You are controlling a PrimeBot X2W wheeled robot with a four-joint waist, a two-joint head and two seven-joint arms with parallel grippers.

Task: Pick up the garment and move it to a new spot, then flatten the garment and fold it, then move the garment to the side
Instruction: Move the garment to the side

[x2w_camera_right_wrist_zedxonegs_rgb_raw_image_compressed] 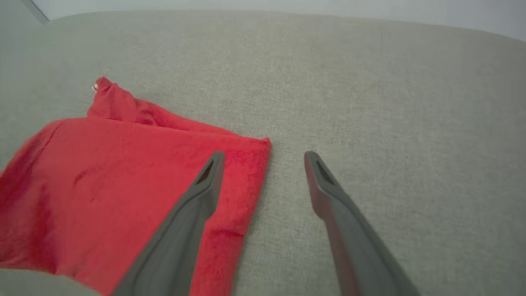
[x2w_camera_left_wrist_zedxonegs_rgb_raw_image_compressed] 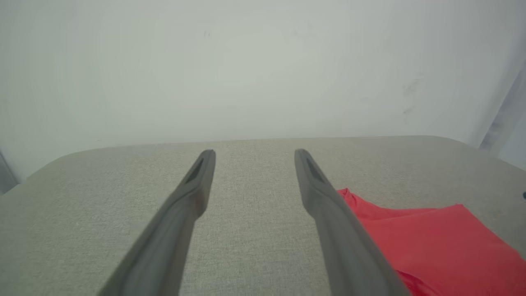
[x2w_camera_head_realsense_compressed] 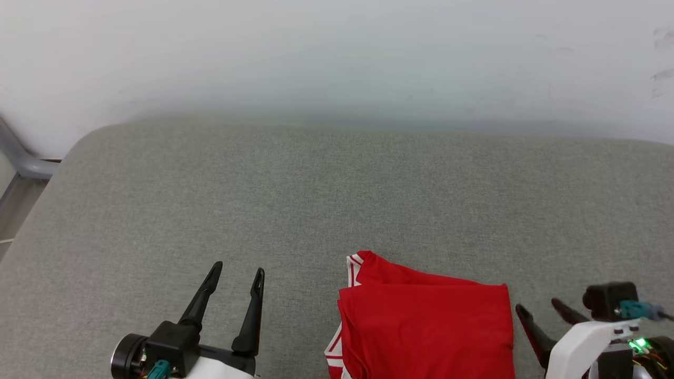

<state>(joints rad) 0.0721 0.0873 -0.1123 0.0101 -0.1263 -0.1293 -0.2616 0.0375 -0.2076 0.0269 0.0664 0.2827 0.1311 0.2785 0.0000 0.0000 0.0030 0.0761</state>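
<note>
Garment (x2w_camera_head_realsense_compressed: 426, 326) lies folded at the near edge of the grey padded surface (x2w_camera_head_realsense_compressed: 337, 200), right of centre. In the head view, your left pincer (x2w_camera_head_realsense_compressed: 238, 269) gapes empty to its left and your right pincer (x2w_camera_head_realsense_compressed: 537, 305) gapes just beside its right edge.

Left wrist view: the spread fingers frame bare fabric.

Right wrist view: one finger overlaps the garment's far right corner.

It looks soft, light and limp, so pinch every layer at that edge.

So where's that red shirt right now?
In the head view the folded red shirt lies on the grey cushion, low and right of centre, between the left gripper and the right gripper, nearer the right.
</note>
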